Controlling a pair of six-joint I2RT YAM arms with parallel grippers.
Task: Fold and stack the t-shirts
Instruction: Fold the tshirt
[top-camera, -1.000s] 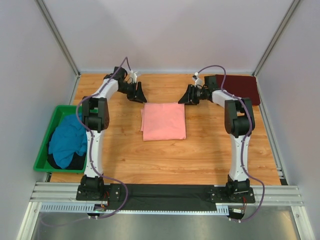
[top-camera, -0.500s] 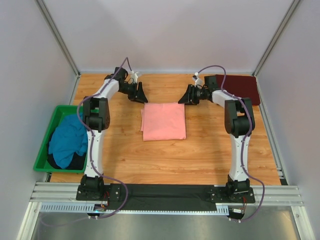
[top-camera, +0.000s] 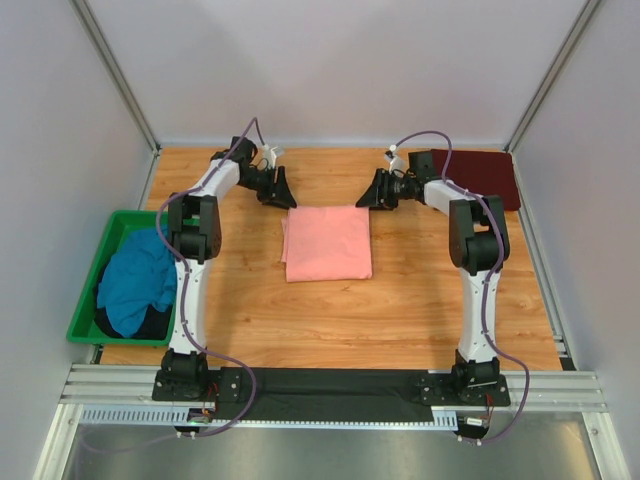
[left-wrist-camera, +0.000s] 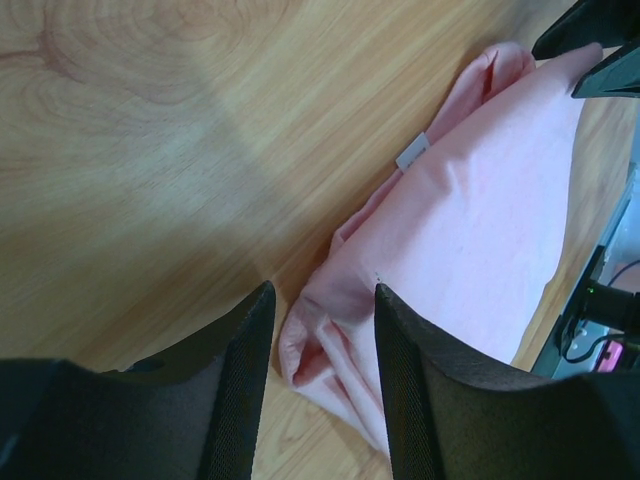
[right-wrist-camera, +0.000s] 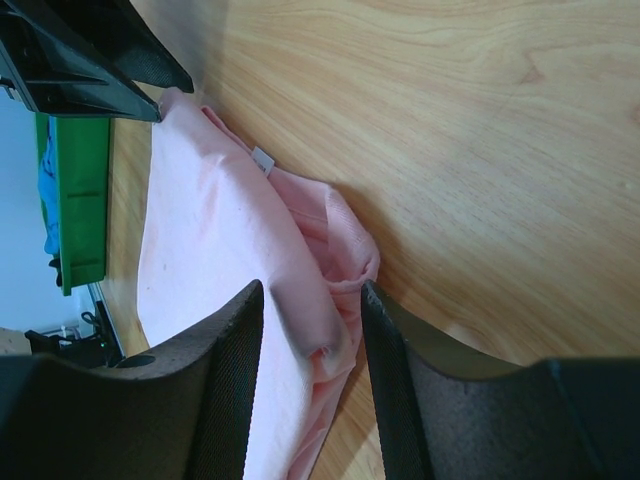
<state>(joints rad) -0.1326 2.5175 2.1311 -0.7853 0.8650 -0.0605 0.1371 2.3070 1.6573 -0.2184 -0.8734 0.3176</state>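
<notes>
Salmon-pink tee (top-camera: 328, 243) folded flat mid-table. Left gripper (top-camera: 280, 188) over its far-left corner, right gripper (top-camera: 372, 190) over the far-right one. Both sets of fingers apart, straddling cloth, nothing clamped. Maroon tee (top-camera: 480, 175) far right; teal tee (top-camera: 135, 280) in green bin (top-camera: 122, 225), left

**Inspector:** Green bin (top-camera: 85, 290), left side. A dark item (top-camera: 150, 325) lies under the teal-blue t-shirt (top-camera: 135, 280), mostly covered, so its kind cannot be told.

**Clerk:** And far right?

**Inspector:** The right arm (top-camera: 470, 235) hides the maroon t-shirt's (top-camera: 490, 170) near edge. The salmon-pink t-shirt (right-wrist-camera: 210, 230) runs off the right wrist view's lower edge. Its white neck label (right-wrist-camera: 263, 160) is too small to read.
</notes>
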